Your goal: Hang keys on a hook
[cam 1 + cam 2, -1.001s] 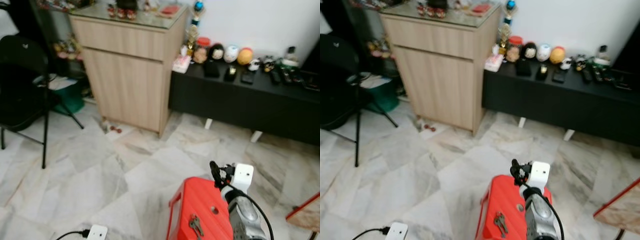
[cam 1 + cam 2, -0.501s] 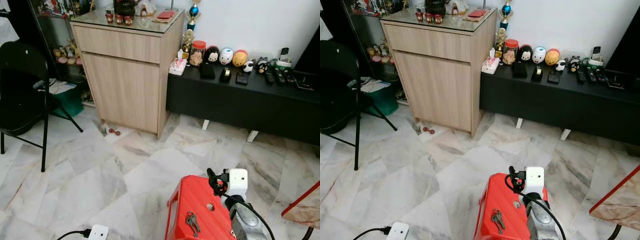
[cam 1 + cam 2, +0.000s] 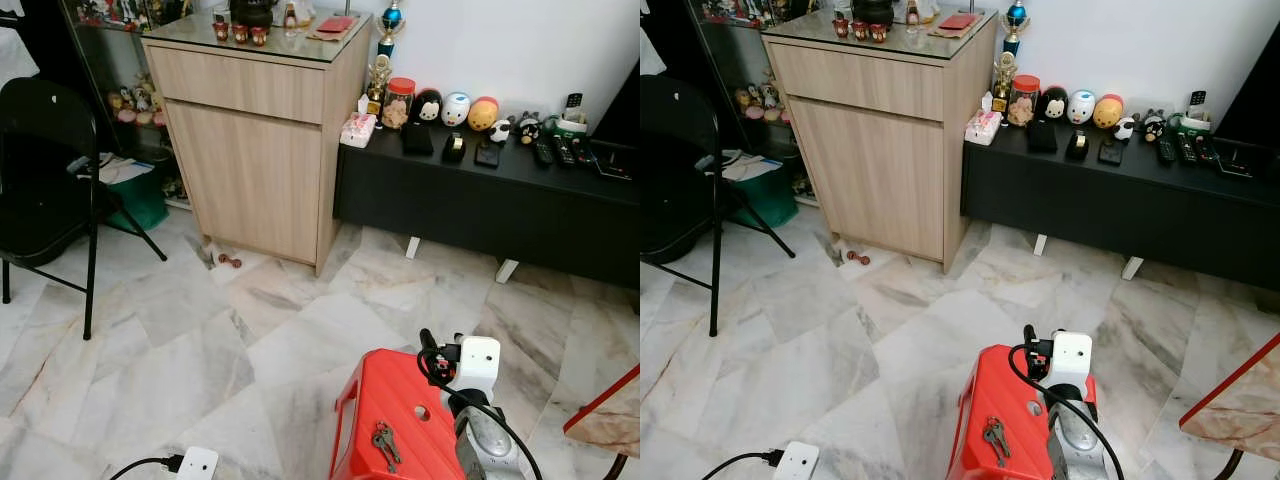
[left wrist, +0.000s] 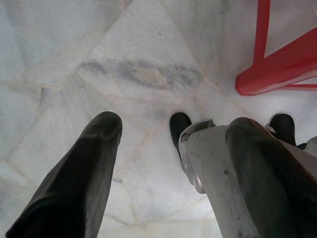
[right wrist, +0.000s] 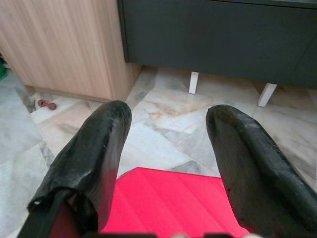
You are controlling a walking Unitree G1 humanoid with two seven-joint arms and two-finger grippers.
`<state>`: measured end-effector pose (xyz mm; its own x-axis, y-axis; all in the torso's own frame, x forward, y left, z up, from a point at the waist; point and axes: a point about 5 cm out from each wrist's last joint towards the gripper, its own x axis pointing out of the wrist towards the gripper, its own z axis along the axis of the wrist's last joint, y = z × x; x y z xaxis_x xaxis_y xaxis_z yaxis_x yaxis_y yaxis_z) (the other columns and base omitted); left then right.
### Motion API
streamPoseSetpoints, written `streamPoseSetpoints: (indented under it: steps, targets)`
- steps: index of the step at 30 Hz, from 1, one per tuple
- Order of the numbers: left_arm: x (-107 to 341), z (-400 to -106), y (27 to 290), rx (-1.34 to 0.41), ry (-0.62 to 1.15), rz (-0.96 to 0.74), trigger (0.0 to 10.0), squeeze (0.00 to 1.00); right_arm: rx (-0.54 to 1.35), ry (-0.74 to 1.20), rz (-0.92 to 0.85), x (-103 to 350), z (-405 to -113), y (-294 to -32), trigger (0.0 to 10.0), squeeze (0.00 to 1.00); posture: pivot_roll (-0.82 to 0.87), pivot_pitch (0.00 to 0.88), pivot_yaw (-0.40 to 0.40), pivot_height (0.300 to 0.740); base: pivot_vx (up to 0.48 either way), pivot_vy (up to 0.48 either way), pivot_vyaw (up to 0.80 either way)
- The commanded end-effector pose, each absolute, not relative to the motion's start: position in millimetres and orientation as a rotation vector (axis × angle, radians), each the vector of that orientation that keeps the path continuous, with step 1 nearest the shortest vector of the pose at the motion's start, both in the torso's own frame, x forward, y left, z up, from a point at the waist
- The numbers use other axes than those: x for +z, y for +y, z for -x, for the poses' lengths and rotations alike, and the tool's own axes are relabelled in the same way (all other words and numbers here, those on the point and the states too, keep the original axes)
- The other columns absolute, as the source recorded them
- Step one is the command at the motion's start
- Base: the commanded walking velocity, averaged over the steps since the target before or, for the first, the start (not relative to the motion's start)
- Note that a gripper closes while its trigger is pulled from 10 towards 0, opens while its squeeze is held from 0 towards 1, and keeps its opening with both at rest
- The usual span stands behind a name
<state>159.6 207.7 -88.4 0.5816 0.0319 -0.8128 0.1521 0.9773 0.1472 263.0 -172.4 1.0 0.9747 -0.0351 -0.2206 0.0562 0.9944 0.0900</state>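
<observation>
Keys (image 3: pixel 385 445) lying flat on top of the red stool (image 3: pixel 395 400), toward its near edge, just beside the small round hole in the seat; not yet picked up. Right pincer (image 5: pixel 166 163) held over the stool's far part, pointing out toward the floor and the black TV bench (image 3: pixel 500 205), black fingers (image 5: pixel 91 153) spread wide with nothing between them. Left pincer (image 4: pixel 173 163) hanging low by the robot's own leg over the marble floor (image 3: pixel 150 370), likewise released and empty. Likely trouble from here: keys sitting behind and to the left of the right pincer's line, so a straight descent would probably close on bare plastic; flat metal on a smooth seat could slide off the edge under a clumsy nudge, or a single key could be pinched while the rest dangles and slips. No hook made out in any view, so a search with keys in hand looks necessary, and a weak hold could fail while walking. Head views give keys, stool, wooden cabinet (image 3: pixel 255 140) and black folding chair (image 3: pixel 45 170) together; right wrist view gives finger spacing plainly but no keys; left wrist view adds the stool's red leg (image 4: pixel 277 64) near the robot's foot, a possible trip point.
</observation>
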Motion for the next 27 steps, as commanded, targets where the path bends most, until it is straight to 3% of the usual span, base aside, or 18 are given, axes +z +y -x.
streamPoseSetpoints:
  steps: [1,27]
  targets:
    - [-90.4,-154.7,208.7,-0.085,0.966,-0.234,10.0,0.0,-0.069,0.201,-0.092,4.3,-263.3,-178.1,10.0,0.0,0.05,0.0,-0.062,0.74,0.0,0.0,0.0]
    - [-92.0,-152.0,203.9,-0.107,0.968,-0.207,10.0,0.0,-0.036,0.26,-0.072,0.1,-263.2,-176.4,10.0,0.0,0.06,0.0,-0.058,0.74,0.0,0.0,0.0]
